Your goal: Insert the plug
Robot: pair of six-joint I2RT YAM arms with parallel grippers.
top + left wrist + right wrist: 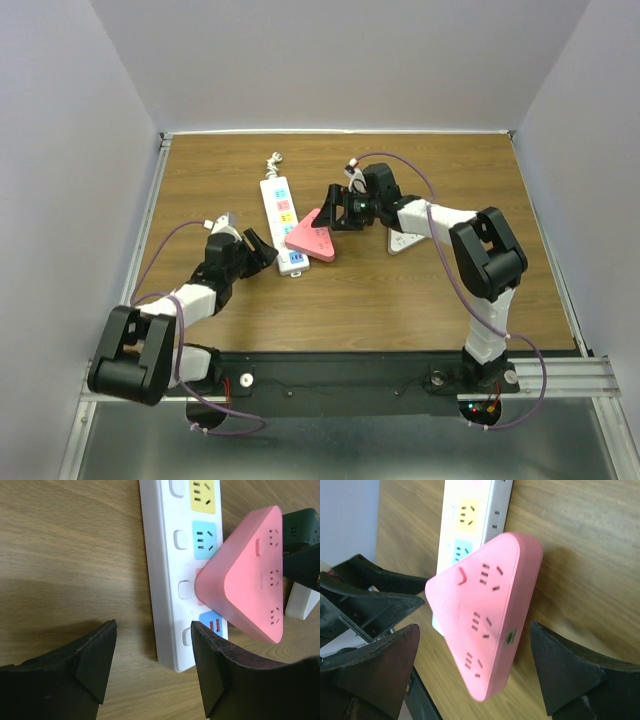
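the pink plug [312, 238] leans unplugged on the white power strip [279, 205] on the desk [400, 290], left claw [266, 250] and right claw [333, 210] both spread wide, gripping nothing.

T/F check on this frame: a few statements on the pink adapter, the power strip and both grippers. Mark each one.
1. The pink adapter leans on the white power strip. True.
2. The right gripper is shut on the pink adapter. False: it is open, with one finger on either side of the adapter and a gap showing on both.
3. The left gripper is open, at the strip's end nearest the arm bases. True.
4. The adapter covers the yellow socket. False: the yellow socket is bare; the adapter sits further toward the strip's near end.
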